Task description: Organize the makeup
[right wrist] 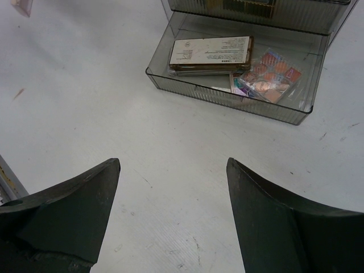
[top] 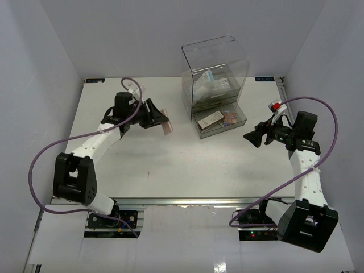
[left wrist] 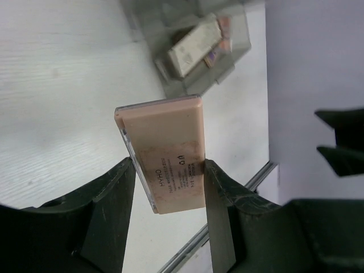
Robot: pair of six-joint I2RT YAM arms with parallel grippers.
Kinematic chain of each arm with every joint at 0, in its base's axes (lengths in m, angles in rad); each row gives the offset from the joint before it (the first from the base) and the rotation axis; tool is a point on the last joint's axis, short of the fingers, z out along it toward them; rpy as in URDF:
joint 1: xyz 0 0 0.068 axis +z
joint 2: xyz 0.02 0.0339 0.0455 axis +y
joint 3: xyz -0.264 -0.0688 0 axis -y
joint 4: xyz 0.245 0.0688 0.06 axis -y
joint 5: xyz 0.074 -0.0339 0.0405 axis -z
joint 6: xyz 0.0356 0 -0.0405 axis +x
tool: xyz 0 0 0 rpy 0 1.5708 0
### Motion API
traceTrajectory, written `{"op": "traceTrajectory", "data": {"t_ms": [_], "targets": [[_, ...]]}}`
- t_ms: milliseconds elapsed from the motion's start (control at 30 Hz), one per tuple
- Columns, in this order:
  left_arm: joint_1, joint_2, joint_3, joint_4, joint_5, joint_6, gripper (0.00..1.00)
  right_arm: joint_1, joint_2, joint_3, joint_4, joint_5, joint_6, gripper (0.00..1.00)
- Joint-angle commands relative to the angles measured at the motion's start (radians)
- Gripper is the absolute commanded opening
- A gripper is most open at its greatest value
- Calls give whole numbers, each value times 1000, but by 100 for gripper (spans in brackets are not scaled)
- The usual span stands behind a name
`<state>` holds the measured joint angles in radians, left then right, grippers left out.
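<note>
Pink palette sits pinched between the two fingers of the left gripper, held by its long edges near the middle. About half of its length sticks out past the fingertips. It appears lifted off the table, left of the clear acrylic box and well apart from it.

The box's bottom drawer is pulled out toward the arms. It already holds a labelled palette on the left and a multicoloured palette on the right, the two just beside each other. The right gripper hovers over bare table in front of that drawer, fingers spread wide, holding nothing.

The likeliest trouble is the grip. With about half of the palette overhanging, a bump on the drawer's front wall could probably pivot it or slip it out. The drawer floor is largely covered, so a palette let go there may land tilted on the other two or lean on the rim. The box body overhangs the back of the drawer, leaving only the front part open from above.

Room to move looks good. Bare table lies between the left gripper and the drawer, though the right gripper waits near the drawer's other side and could crowd it.
</note>
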<state>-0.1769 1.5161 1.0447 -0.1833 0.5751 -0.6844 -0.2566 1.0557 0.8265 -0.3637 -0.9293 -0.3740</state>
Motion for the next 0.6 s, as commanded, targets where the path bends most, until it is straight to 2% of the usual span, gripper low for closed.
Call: {"op": "traceTrajectory", "data": {"t_ms": [0, 133, 300, 500, 567], "targets": [[-217, -80, 100, 65, -15, 249, 0, -10, -6, 4, 22, 7, -8, 82], [-390, -39, 194, 1, -178, 437, 0, -18, -8, 3, 24, 8, -9, 82], [-568, 85, 345, -100, -300, 624, 0, -25, -9, 3, 26, 7, -8, 82], [-635, 266, 559, -174, -377, 789, 1, -32, -16, 2, 30, 6, -5, 82], [-636, 328, 634, -190, -357, 843, 7, -36, -17, -1, 32, 6, -3, 82]]}}
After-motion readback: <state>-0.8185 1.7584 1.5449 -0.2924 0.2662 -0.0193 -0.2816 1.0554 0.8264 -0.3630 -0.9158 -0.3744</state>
